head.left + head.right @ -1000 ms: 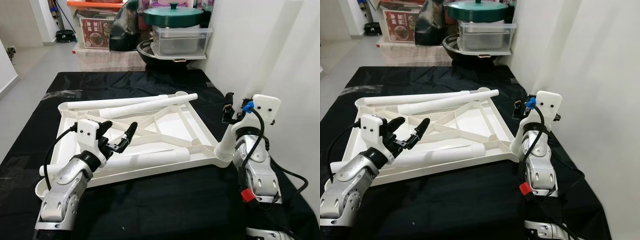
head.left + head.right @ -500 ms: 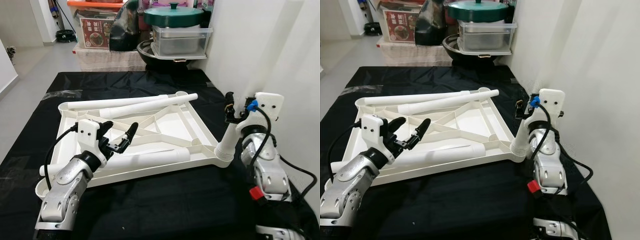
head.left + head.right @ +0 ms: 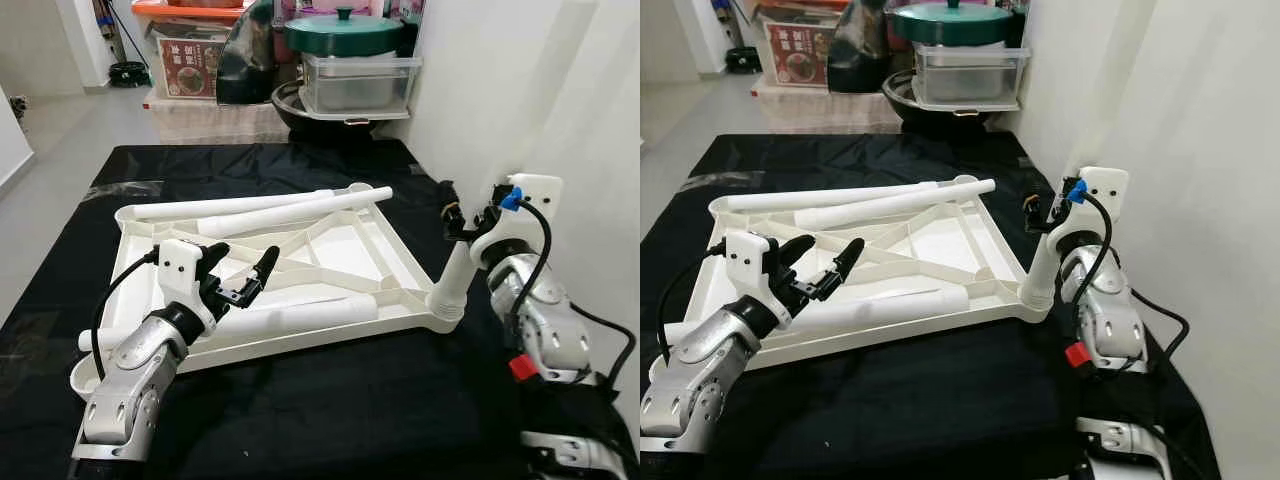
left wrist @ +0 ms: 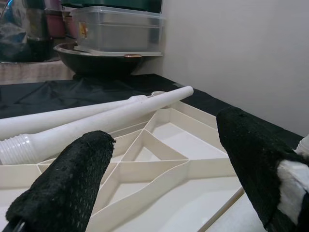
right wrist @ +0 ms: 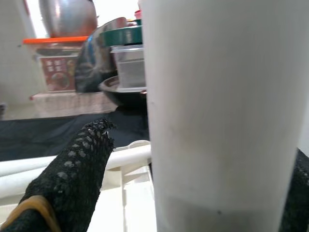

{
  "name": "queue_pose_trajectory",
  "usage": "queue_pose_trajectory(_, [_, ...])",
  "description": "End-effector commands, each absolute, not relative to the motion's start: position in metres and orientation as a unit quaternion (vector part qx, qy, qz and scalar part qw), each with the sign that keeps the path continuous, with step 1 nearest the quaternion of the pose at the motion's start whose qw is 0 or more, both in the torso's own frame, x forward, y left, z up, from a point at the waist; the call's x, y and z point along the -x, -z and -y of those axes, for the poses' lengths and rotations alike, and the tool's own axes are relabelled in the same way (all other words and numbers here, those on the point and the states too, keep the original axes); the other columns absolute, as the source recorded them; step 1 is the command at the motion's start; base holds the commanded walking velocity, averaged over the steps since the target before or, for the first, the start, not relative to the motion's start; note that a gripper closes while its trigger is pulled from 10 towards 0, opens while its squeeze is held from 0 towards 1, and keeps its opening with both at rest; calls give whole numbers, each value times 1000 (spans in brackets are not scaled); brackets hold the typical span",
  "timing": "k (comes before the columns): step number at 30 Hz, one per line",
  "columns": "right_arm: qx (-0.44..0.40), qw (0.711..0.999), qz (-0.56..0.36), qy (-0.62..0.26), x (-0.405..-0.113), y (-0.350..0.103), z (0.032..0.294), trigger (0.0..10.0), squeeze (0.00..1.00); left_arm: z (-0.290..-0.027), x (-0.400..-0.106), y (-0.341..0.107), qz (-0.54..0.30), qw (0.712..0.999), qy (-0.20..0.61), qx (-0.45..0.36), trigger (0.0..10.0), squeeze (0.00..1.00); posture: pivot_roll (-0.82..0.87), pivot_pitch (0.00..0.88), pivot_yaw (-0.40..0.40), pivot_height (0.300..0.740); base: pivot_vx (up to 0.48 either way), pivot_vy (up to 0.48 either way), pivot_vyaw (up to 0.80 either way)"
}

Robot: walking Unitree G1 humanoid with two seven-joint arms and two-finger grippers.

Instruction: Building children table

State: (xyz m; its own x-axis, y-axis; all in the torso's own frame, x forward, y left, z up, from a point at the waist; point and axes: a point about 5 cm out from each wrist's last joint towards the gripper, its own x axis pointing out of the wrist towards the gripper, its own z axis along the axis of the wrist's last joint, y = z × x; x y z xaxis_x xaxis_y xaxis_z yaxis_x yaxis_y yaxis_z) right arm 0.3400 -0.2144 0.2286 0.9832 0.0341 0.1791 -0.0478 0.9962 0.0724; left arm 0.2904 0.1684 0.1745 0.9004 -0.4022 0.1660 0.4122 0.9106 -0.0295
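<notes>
The white table top [image 3: 340, 255] lies upside down on the black-covered worktop [image 3: 300, 400], ribs upward. At its 4 o'clock corner one leg [image 3: 452, 283] stands in its socket, leaning slightly outward. The right gripper [image 3: 458, 222] is open around this leg, well below its upper end. Over the last second the right arm has been rotated about the leg with the fingers open, which suggests that the leg is being screwed home. The left gripper [image 3: 238, 275] has stayed wide open and empty above a loose leg [image 3: 300, 317] lying along the 6 o'clock edge. Two further legs [image 3: 290, 208] rest at 12 o'clock. Three legs remain to be fitted.
</notes>
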Motion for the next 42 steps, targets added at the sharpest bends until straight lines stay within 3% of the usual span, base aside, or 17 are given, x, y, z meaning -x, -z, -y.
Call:
queue_pose_trajectory(1, [-44, 995, 85, -33, -340, -231, 217, 10000, 0, -166, -290, -171, 69, 973, 215, 38, 10000, 0, -8, 0, -66, 740, 0, 0, 0])
queue_pose_trajectory(8, [-22, 995, 84, -40, -342, -238, 238, 10000, 0, -166, -291, -171, 67, 973, 219, 36, 10000, 0, -13, 0, -60, 740, 0, 0, 0])
queue_pose_trajectory(16, [-12, 995, 83, -57, -345, -242, 245, 10000, 0, -165, -291, -171, 67, 972, 221, 37, 10000, 0, -12, 0, -60, 740, 0, 0, 0])
queue_pose_trajectory(24, [-8, 985, 72, -154, -342, -249, 238, 10000, 0, -166, -290, -169, 65, 972, 221, 36, 10000, 0, -10, 0, -63, 740, 0, 0, 0])
queue_pose_trajectory(35, [5, 982, 63, -180, -343, -249, 242, 10000, 0, -164, -290, -169, 62, 971, 226, 37, 10000, 0, -13, 0, -61, 740, 0, 0, 0])
queue_pose_trajectory(37, [9, 981, 60, -184, -343, -248, 243, 9373, 0, -164, -290, -169, 62, 971, 226, 37, 10000, 0, -11, 0, -61, 740, 0, 0, 0])
queue_pose_trajectory(39, [11, 981, 58, -186, -344, -248, 243, 9373, 0, -163, -290, -168, 62, 972, 226, 37, 10000, 0, -11, 0, -61, 740, 0, 0, 0])
queue_pose_trajectory(40, [14, 981, 56, -187, -344, -247, 244, 2275, 0, -163, -290, -168, 61, 972, 226, 37, 10000, 0, -10, 0, -64, 740, 0, 0, 0])
queue_pose_trajectory(42, [16, 981, 53, -188, -344, -247, 244, 2275, 0, -163, -290, -168, 61, 972, 226, 37, 10000, 0, -10, 0, -64, 740, 0, 0, 0])
